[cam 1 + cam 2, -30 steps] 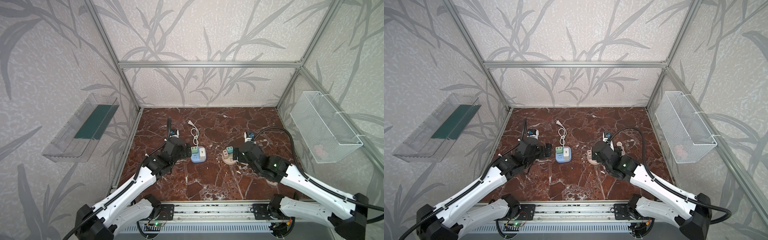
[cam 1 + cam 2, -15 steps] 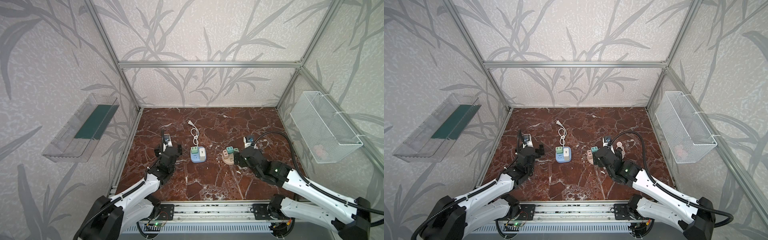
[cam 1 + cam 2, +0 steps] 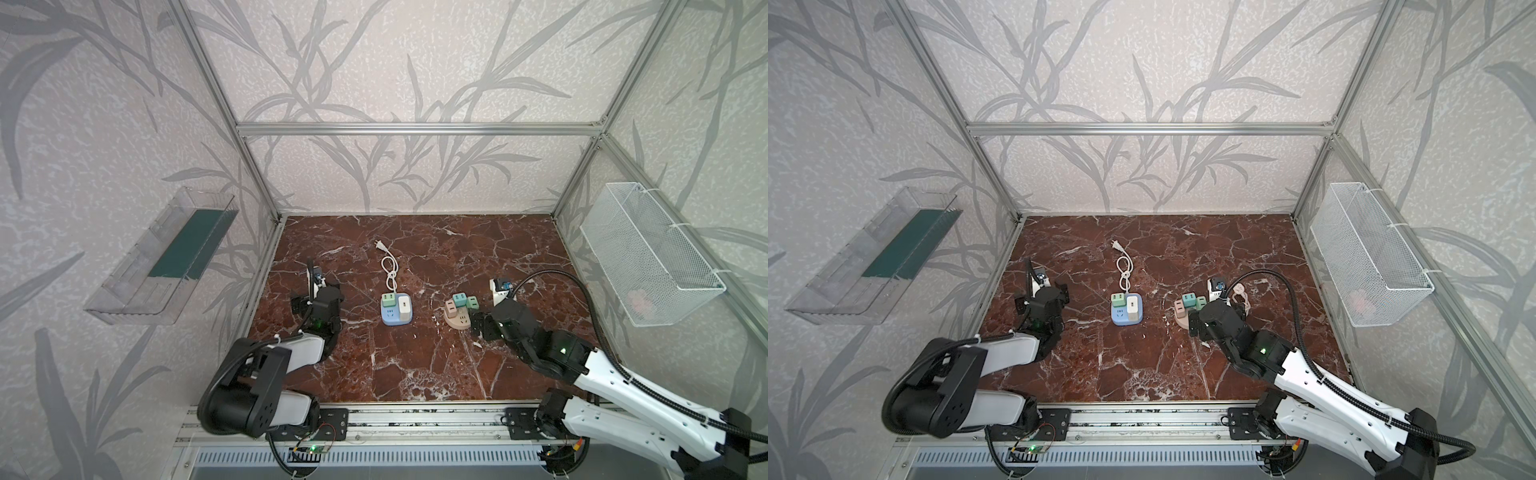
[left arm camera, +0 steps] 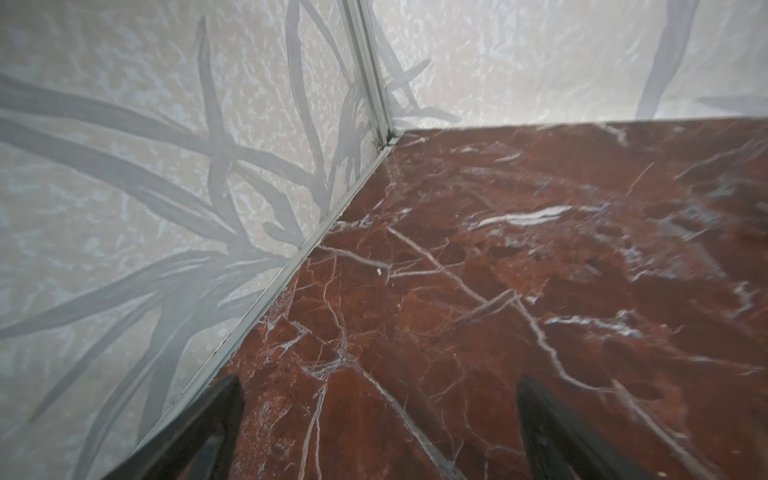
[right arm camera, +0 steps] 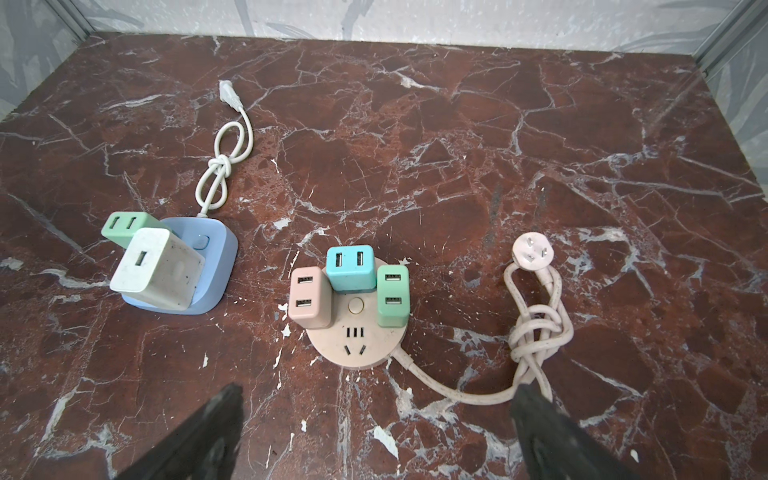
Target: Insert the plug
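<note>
Right wrist view is showing the right gripper (image 5: 378,390) gaping empty and the white charger plug (image 5: 160,274) looking light, rigid, slick, probably best pinched across its flat sides.

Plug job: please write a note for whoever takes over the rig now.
Left gripper: open, empty, over the table by the wall.
Right gripper: open, empty, facing the round pink base.
That base: three adapters in, one socket free.
Blue block: green adapter and white adapter in.
Done: all five seated, apparently.
Left: no loose adapter visible; likely nothing.
</note>
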Available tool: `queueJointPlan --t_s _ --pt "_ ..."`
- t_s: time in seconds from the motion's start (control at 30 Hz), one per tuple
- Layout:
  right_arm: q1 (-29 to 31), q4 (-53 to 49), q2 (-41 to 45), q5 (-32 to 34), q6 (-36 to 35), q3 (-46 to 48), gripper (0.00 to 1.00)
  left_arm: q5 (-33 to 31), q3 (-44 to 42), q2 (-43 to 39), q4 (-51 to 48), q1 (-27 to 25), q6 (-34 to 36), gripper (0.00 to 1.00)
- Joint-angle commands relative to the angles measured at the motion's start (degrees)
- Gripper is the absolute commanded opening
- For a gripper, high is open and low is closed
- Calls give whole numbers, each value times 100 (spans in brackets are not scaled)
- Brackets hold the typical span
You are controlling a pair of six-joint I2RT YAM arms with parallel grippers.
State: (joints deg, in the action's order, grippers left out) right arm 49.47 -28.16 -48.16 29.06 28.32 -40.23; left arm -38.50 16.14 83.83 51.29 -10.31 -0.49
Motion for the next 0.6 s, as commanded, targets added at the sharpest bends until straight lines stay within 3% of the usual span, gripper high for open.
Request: queueJointPlan --t_s 0.0,0.03,0.17,0.23,0.3,0.43,0.57 --pt "-8 191 113 193 -249 63 99 1253 -295 398 1940 644 -129 98" --pt "-8 214 123 246 -300 44 99 1653 -296 462 1827 768 -264 98" --pt "-8 352 93 489 -729 -20 99 1815 -172 738 1868 870 -249 99" --pt "-8 665 36 693 -1225 40 99 1917 -44 566 1364 864 -255 97" --pt "-68 1100 -138 1118 -1742 221 99 2053 23 698 1469 869 -89 98" --pt "-757 1448 -842 2185 -1502 295 99 1781 250 668 1002 858 -235 99" --pt "-1486 3192 -959 1911 -2018 1022 99 1894 456 661 568 849 -188 99"
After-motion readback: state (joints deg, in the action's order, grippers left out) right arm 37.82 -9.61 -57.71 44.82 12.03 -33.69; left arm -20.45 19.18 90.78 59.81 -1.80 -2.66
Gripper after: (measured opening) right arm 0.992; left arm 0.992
